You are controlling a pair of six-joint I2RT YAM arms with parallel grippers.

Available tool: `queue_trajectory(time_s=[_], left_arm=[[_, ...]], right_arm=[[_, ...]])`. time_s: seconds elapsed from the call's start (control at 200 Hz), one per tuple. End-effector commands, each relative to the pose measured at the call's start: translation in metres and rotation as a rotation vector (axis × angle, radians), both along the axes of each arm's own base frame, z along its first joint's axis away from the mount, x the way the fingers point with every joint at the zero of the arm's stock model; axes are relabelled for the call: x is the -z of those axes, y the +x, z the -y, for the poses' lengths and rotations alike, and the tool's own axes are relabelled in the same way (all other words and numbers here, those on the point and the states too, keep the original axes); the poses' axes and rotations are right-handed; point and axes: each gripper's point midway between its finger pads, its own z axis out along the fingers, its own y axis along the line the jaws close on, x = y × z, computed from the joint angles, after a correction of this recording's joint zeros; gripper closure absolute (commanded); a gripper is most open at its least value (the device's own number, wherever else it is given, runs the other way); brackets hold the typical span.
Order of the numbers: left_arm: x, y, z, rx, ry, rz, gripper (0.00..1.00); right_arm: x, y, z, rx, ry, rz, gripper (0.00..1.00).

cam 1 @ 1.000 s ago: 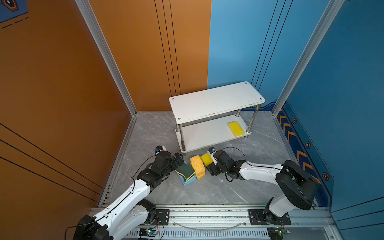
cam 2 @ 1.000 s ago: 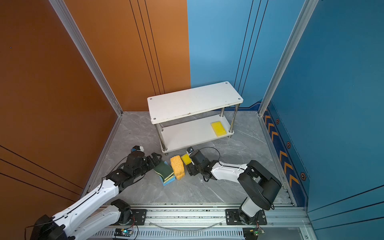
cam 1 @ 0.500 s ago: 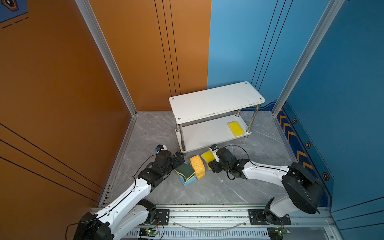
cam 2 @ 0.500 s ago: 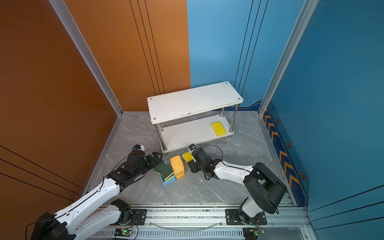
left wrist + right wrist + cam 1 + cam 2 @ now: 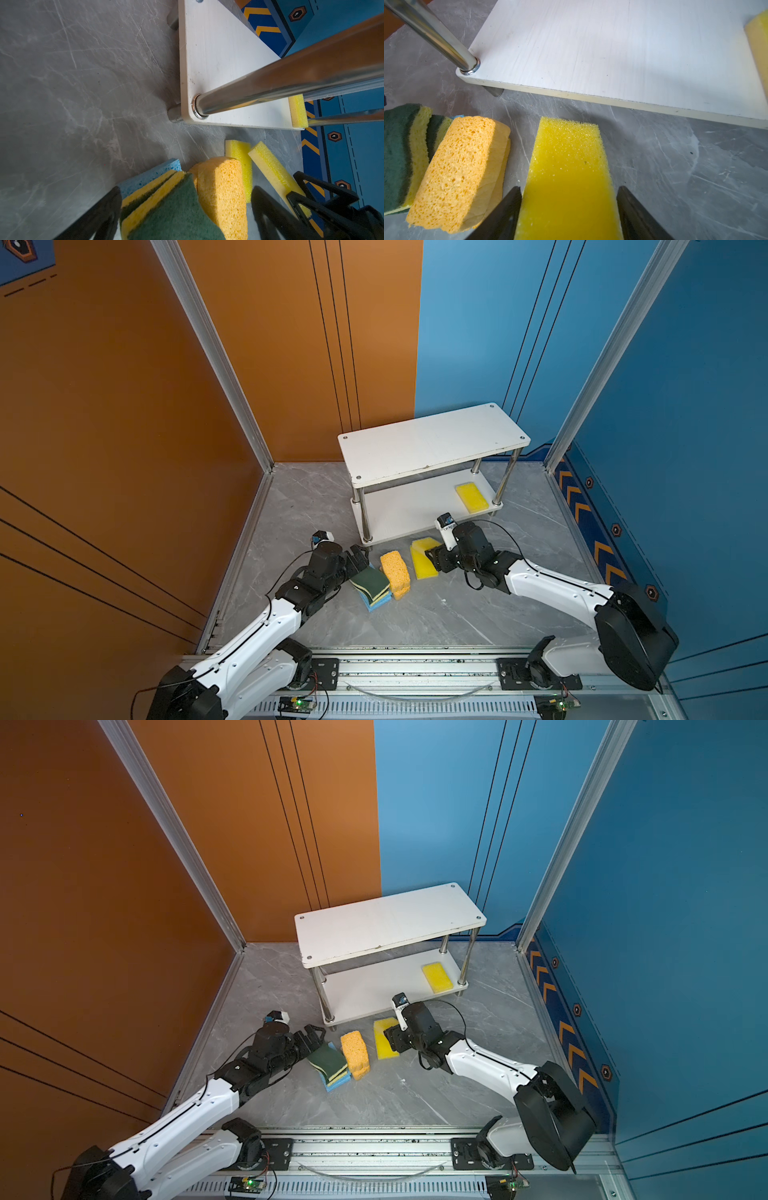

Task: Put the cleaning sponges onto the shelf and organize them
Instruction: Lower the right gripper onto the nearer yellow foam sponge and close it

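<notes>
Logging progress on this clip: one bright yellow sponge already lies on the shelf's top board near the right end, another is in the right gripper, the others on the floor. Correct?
Wrong board. The bright yellow sponge lies on the lower board, near the right end; both top views show the top board bare. Another yellow sponge is in the right gripper; the other sponges are on the floor.

The left arm (image 5: 257, 626) and right arm (image 5: 552, 589) are stretched low toward the middle. The left gripper (image 5: 360, 558) is held with fingers (image 5: 108, 207) spread; the right gripper (image 5: 435, 559) is clamped on a yellow sponge (image 5: 566, 166).
</notes>
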Motion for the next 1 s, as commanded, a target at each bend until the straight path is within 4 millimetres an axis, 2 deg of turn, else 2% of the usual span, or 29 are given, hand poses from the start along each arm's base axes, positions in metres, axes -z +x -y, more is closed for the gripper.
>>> queue_trajectory(time_s=[0.0,0.165,0.245,0.265,0.371,0.686,0.996], left_arm=[[0.003,-0.003,-0.001,0.006,-0.011,-0.001,0.02],[0.004,-0.005,-0.003,0.001,-0.008,-0.003,0.02],[0.004,-0.006,-0.005,-0.004,-0.004,-0.002,0.03],[0.004,-0.006,-0.006,-0.006,-0.004,-0.001,0.02],[0.004,-0.006,-0.007,-0.010,-0.004,0.000,0.02],[0.006,-0.004,-0.004,-0.002,-0.008,-0.010,0.02],[0.008,-0.003,-0.003,0.000,-0.007,-0.015,0.02]], right_arm=[[0.022,-0.016,-0.005,-0.056,-0.003,-0.095,0.30],[0.048,-0.025,-0.010,-0.079,-0.034,-0.155,0.32],[0.057,-0.026,-0.008,-0.071,-0.056,-0.171,0.32],[0.059,-0.033,-0.016,-0.099,-0.063,-0.173,0.32],[0.068,-0.039,-0.018,-0.106,-0.079,-0.187,0.32],[0.066,-0.037,-0.017,-0.101,-0.098,-0.168,0.16],[0.064,-0.032,-0.017,-0.098,-0.101,-0.157,0.12]])
